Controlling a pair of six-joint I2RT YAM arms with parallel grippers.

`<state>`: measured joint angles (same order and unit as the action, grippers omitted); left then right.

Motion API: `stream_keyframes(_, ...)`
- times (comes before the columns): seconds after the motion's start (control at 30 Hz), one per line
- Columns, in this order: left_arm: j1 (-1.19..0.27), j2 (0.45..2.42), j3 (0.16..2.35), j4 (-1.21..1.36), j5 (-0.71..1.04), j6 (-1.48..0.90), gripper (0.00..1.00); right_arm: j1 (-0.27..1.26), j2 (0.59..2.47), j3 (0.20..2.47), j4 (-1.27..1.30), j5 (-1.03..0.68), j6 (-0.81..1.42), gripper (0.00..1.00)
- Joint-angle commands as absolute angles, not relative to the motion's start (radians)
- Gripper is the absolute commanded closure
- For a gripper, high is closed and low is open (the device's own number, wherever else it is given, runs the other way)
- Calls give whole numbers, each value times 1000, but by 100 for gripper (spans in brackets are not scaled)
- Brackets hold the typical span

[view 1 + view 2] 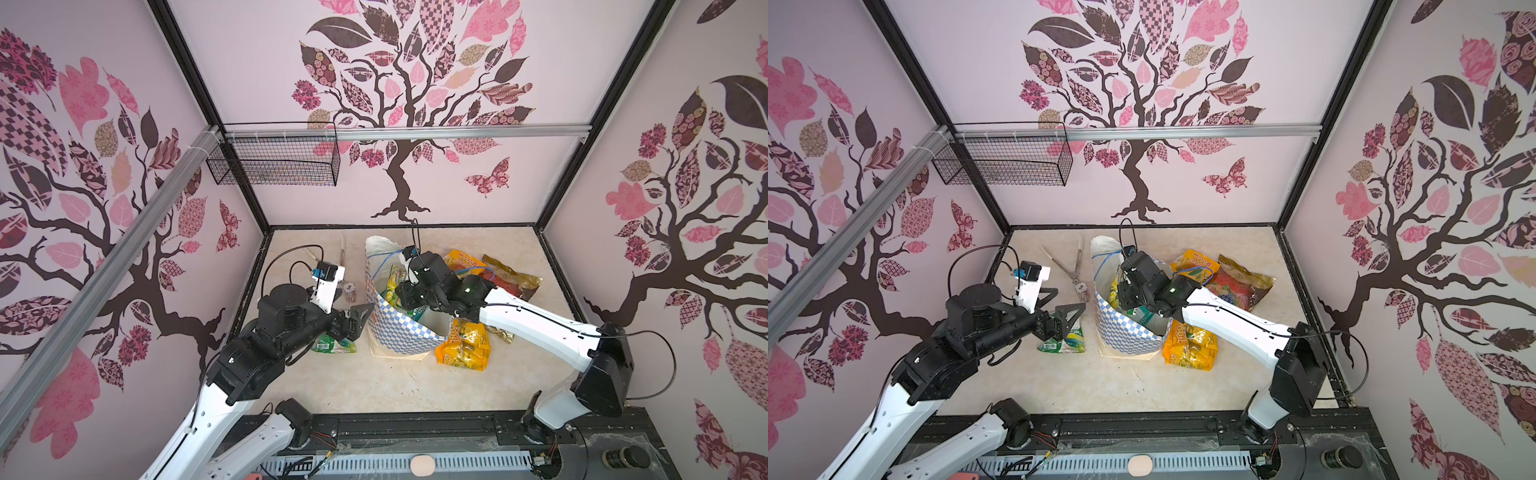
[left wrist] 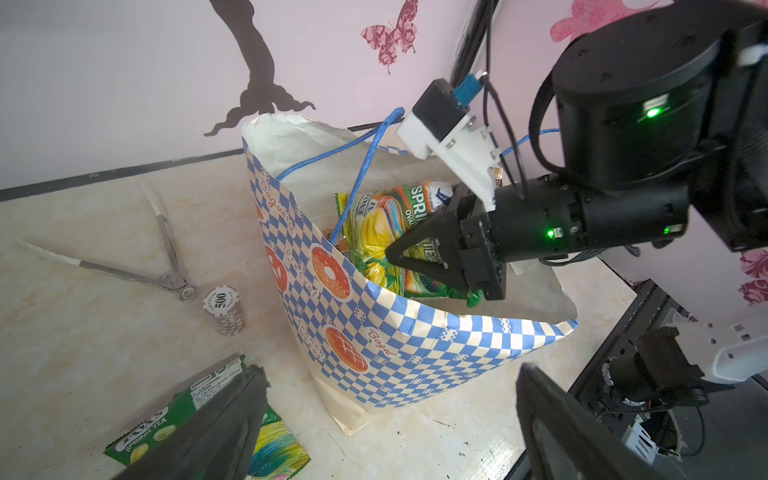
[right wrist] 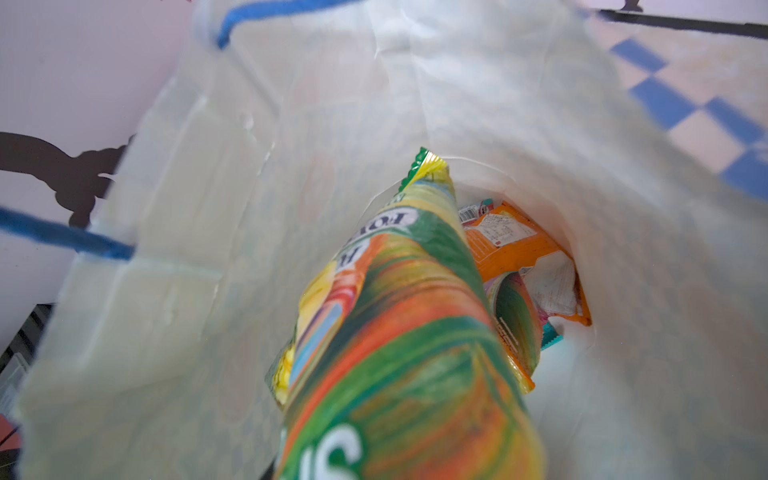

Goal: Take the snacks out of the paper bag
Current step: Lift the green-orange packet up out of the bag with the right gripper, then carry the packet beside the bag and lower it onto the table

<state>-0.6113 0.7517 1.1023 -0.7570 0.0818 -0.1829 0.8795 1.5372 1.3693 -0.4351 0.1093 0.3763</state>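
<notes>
Glossy film all round, so I'm treating every packet as light, crinkly and slippery. Far left, my left claw (image 1: 358, 318) hangs wide open and empty, well above the flat green packet (image 1: 1061, 343) lying on the surface beside the paper bag (image 2: 374, 332). That one is out already. The bag stands upright mid-surface with its mouth gaping. It is thin paper, and I judge it could tip or ride up if a packet drags on the wall. Inside the mouth, my right claw (image 2: 411, 257) is pinched narrow on the green-and-orange packet (image 3: 407, 332). The packet runs from the jaws down into the bag, its crimped end pointing at the bottom. A soft pouch like this will fold, so a grip across the flat body near a sealed edge looks safest to me, and the blue cord handle (image 2: 361, 174) beside it could snag. Deeper down lies an orange packet (image 3: 519, 249) with a teal corner (image 3: 552, 338) under it, well below the claw. Right of the bag, a yellow-orange packet (image 1: 465, 345) and a gold-red packet (image 1: 513, 278) rest on the surface.
</notes>
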Motion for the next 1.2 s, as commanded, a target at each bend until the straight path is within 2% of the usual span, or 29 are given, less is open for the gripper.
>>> stream_keyframes(0.0, -614, 754, 1089, -751, 80, -179, 5, 876, 1470, 1409, -431, 137, 367, 92)
stream_keyframes(0.43, -614, 772, 1093, -738, 99, -183, 5, 877, 1382, 1422, -448, 175, 350, 91)
stream_keyframes(0.73, -614, 778, 1105, -733, 109, -186, 5, 876, 1225, 1462, -454, 225, 347, 88)
stream_keyframes(0.93, -614, 777, 1099, -717, 170, -191, 4, 876, 1089, 1443, -443, 375, 305, 87)
stream_keyframes(1.17, -614, 790, 1114, -746, 179, -187, 4, 876, 903, 1324, -372, 650, 223, 87)
